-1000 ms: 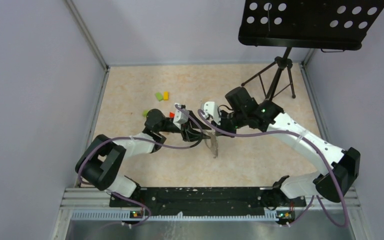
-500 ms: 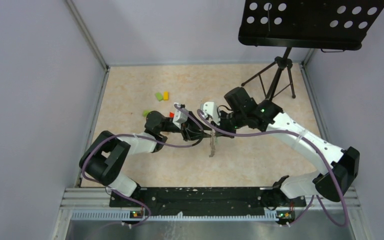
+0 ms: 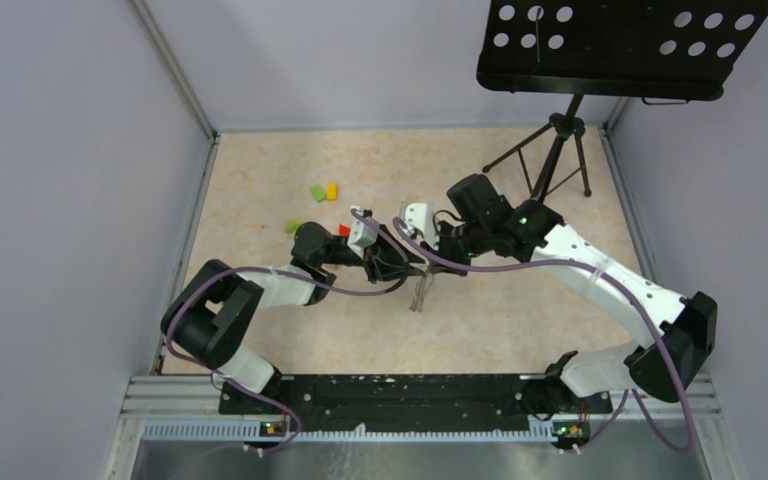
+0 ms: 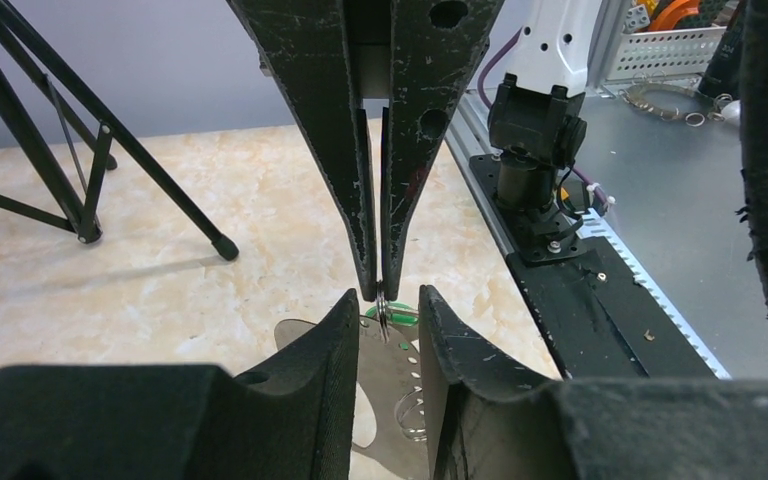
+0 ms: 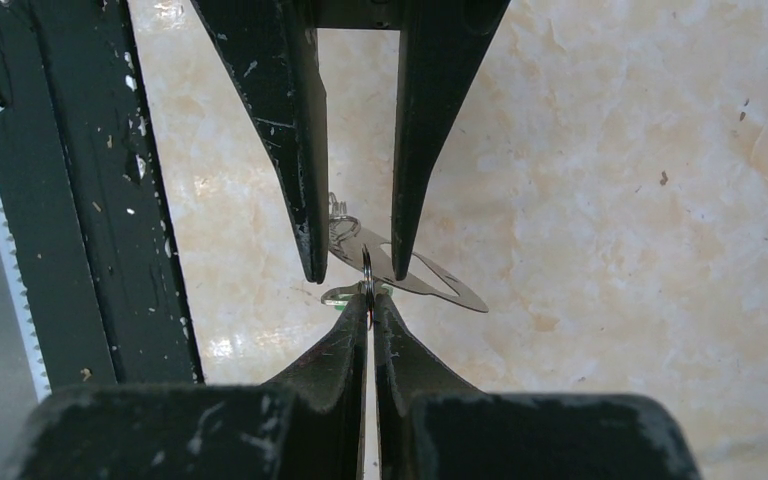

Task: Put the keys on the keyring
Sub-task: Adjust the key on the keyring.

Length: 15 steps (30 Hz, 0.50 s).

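Fingers of the right gripper are pressed together on a thin dark ring seen edge-on, which I take to be the keyring. It stands upright out of the tips, held clear above the table. The left gripper faces it head-on from the other side. Its 2 fingers are spread apart and straddle the right gripper's tips, with a clear gap on each side. In the left wrist view the ring sits right at the pinched tips, between the spread fingers.

A flat silver key with small holes lies just behind the ring, tilted, and seems to hang from it. I cannot tell whether the ring passes through it. A green tag shows beside the ring, just under the right gripper's tips. I cannot tell whether the left fingers touch the key. From above, the key dangles below the spot where the 2 grippers meet, near the middle of the table.

Well apart, toward the far left of the table, lie a few small blocks in green and yellow, with 1 more green and 1 red close to the left arm. A black tripod stands at the far right.
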Motion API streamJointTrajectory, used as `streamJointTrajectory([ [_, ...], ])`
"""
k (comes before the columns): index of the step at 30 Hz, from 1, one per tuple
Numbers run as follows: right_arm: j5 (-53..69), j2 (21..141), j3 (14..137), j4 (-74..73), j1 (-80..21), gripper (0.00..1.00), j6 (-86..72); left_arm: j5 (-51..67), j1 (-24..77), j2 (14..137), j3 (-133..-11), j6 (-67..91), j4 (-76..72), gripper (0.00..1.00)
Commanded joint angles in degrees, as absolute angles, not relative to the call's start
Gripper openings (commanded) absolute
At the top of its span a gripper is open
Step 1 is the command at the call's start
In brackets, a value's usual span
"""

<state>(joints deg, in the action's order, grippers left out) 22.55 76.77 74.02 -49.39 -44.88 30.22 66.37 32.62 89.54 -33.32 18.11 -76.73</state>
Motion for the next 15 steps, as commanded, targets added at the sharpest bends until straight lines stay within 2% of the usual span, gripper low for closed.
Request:
streamJointTrajectory([
  [1,23.55,76.55,76.1,-47.6,-45.54,0.0,29.53,66.06,32.96,90.08,-33.79,18.28,-78.83,0.31],
  [15,23.74,76.29,75.65,-47.18,-45.57,0.0,29.4,66.61,33.41,90.44,-34.62,18.63,-78.31,0.2],
])
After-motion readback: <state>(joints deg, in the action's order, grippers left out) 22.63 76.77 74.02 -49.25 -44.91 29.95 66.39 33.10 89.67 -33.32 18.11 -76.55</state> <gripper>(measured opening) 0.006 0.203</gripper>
